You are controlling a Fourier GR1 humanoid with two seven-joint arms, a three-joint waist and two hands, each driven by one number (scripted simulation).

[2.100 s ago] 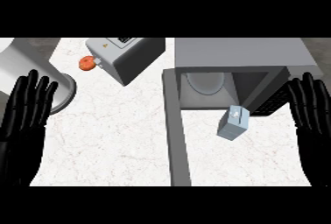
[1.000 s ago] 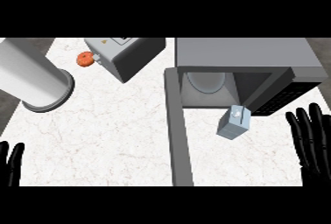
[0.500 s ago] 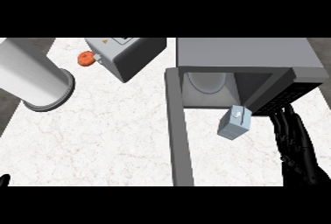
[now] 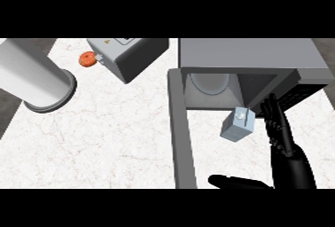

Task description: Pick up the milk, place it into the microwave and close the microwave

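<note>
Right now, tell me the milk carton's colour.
The milk carton is pale blue, with a lighter top; the head view shows it best.

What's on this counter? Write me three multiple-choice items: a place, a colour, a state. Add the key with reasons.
1. The pale blue milk carton stands:
A. inside the grey box-shaped microwave
B. on the white marbled counter before it
C. atop the grey toaster
2. The small round thing beside the toaster is:
A. orange
B. green
C. blue
3. The microwave's door is:
A. shut
B. missing
C. open
Key: 1B, it rests outside the cavity beside the black right hand; 2A, its orange shows plainly; 3C, the door stands wide, cavity exposed.
</note>
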